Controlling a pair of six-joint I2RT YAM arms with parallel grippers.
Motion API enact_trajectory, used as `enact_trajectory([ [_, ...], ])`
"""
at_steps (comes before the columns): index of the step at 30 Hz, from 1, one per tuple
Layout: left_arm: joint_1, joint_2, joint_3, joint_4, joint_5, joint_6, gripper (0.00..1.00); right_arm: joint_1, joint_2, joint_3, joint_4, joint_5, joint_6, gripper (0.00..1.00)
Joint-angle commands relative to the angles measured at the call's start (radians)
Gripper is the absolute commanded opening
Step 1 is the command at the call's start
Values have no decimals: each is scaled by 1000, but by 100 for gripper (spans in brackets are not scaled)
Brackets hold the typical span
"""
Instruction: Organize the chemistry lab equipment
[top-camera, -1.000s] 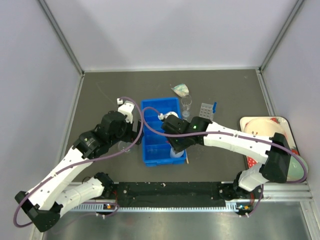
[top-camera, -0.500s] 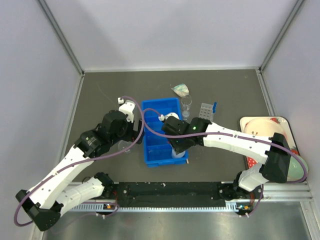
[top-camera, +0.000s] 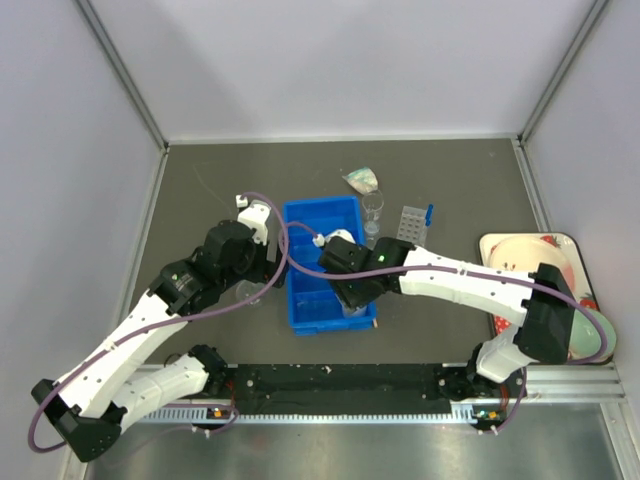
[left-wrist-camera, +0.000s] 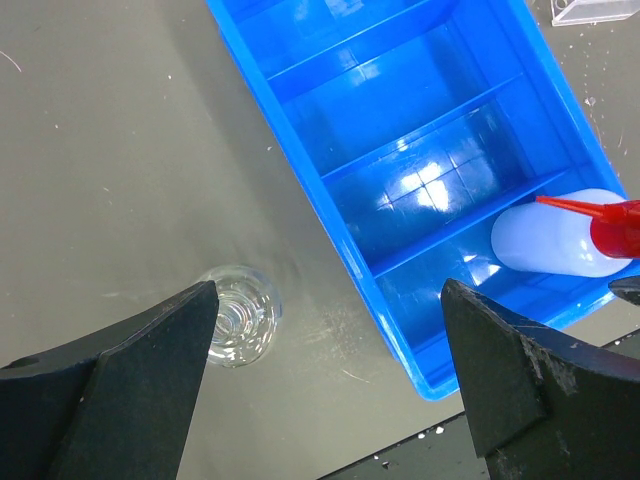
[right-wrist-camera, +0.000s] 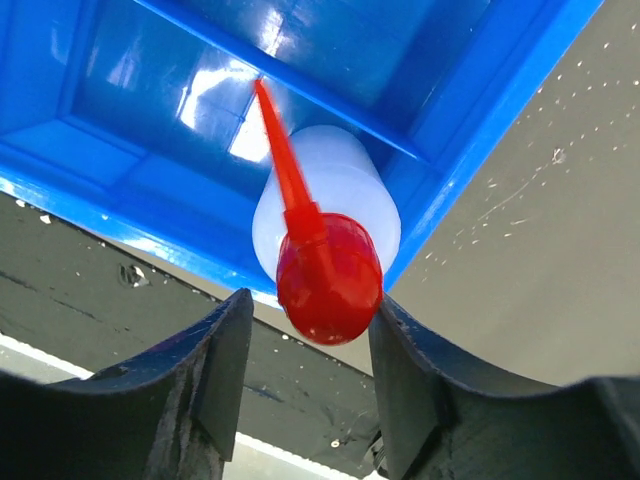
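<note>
A white squeeze bottle (right-wrist-camera: 325, 190) with a red cap (right-wrist-camera: 328, 275) and red nozzle sits in the nearest compartment of the blue divided bin (right-wrist-camera: 120, 160), at its right corner. My right gripper (right-wrist-camera: 312, 305) is open around the red cap, with a gap on the left finger's side. The left wrist view shows the same bottle (left-wrist-camera: 555, 245) inside the bin (left-wrist-camera: 400, 150). My left gripper (left-wrist-camera: 330, 300) is wide open over bare table left of the bin, holding nothing. A clear glass flask (left-wrist-camera: 238, 315) stands by its left finger (left-wrist-camera: 150, 360).
Right of the bin (top-camera: 312, 215) stand a clear beaker (top-camera: 373, 205) and a clear tube rack (top-camera: 411, 222) with a blue-capped tube (top-camera: 429, 213), and behind the bin a small wrapped item (top-camera: 361, 180). The strawberry-patterned tray (top-camera: 560, 245) lies at the right edge. The flask (top-camera: 248, 292) sits under my left arm.
My right gripper shifted slightly left over the bin's near compartment, and its jaws widened away from the red cap. The left arm has not moved.
</note>
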Motion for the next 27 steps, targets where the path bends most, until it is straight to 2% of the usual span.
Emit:
enact_trajectory([
  [1, 4, -10, 6, 43, 6, -4, 99, 21, -2, 71, -1, 18, 9, 51],
  [12, 4, -19, 15, 39, -1, 0, 99, 24, -46, 150, -42, 58, 7, 54],
  [18, 4, -21, 23, 31, 3, 5, 99, 15, -123, 247, -87, 202, -1, 61],
  [22, 4, -13, 32, 26, 3, 10, 99, -63, -160, 287, -78, 249, -33, 62],
  [27, 4, -7, 53, 19, 3, 10, 99, -316, -143, 259, 29, 214, -97, 63],
])
